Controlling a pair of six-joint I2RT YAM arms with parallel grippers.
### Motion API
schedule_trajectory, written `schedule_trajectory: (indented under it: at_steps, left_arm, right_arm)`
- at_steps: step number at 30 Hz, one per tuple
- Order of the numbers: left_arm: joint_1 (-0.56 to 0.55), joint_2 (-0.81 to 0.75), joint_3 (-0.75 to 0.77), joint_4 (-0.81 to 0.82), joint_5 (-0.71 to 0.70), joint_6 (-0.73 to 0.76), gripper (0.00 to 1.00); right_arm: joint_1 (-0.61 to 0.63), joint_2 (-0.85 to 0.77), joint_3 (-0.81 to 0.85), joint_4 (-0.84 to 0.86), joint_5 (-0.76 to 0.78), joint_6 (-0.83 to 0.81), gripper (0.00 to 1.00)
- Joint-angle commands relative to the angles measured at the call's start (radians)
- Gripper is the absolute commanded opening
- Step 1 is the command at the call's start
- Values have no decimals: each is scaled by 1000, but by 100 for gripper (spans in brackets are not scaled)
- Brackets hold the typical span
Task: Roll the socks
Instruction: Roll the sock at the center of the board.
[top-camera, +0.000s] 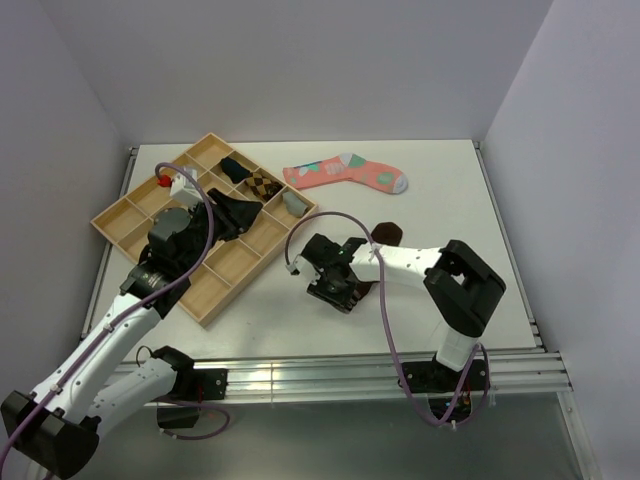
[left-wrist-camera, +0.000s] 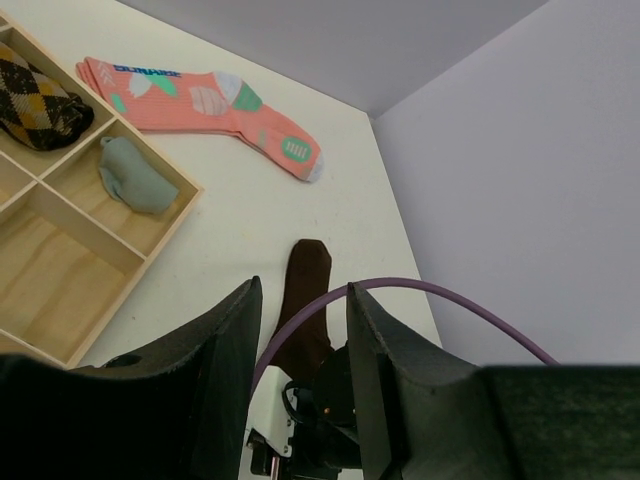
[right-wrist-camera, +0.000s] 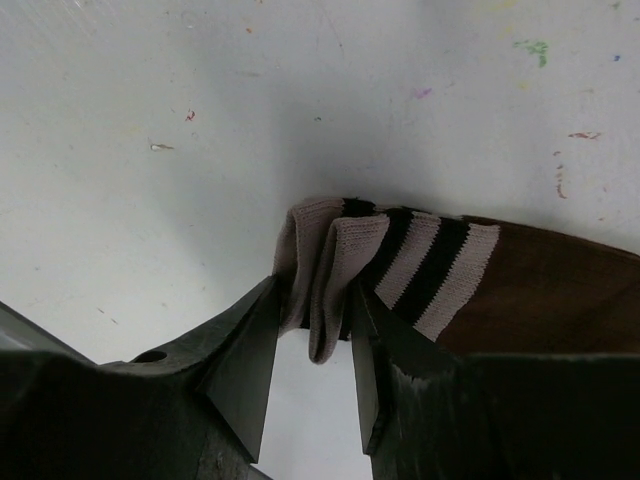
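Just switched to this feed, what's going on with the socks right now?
The right gripper is down on the table at the brown sock, with its fingers on either side of the folded striped cuff. I cannot tell whether the cuff is pinched firmly. The left gripper hangs open and empty above the wooden tray, where the grey sock sits bundled in a compartment. A pink patterned sock lies flat on the table beyond.

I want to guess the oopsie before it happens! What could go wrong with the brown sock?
The right gripper has only the folded edge of the striped cuff of the brown sock between its fingers, so the fabric may slip out. The purple cable loops close by and might snag.
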Motion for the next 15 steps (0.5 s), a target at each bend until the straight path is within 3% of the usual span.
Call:
schedule_trajectory:
  at_steps: [1, 7, 9, 15]
  left_arm:
    - [8, 5, -6, 24, 21, 12, 45]
    - [11, 12, -29, 24, 16, 4, 44]
    - [11, 8, -41, 54, 10, 1, 44]
    - [11, -6, -93, 102, 7, -27, 38]
  right_arm:
    - [20, 25, -14, 9, 13, 12, 41]
    - [31, 12, -10, 8, -5, 12, 41]
    - [25, 5, -7, -3, -16, 3, 37]
    - [-87, 26, 42, -93, -298, -97, 25]
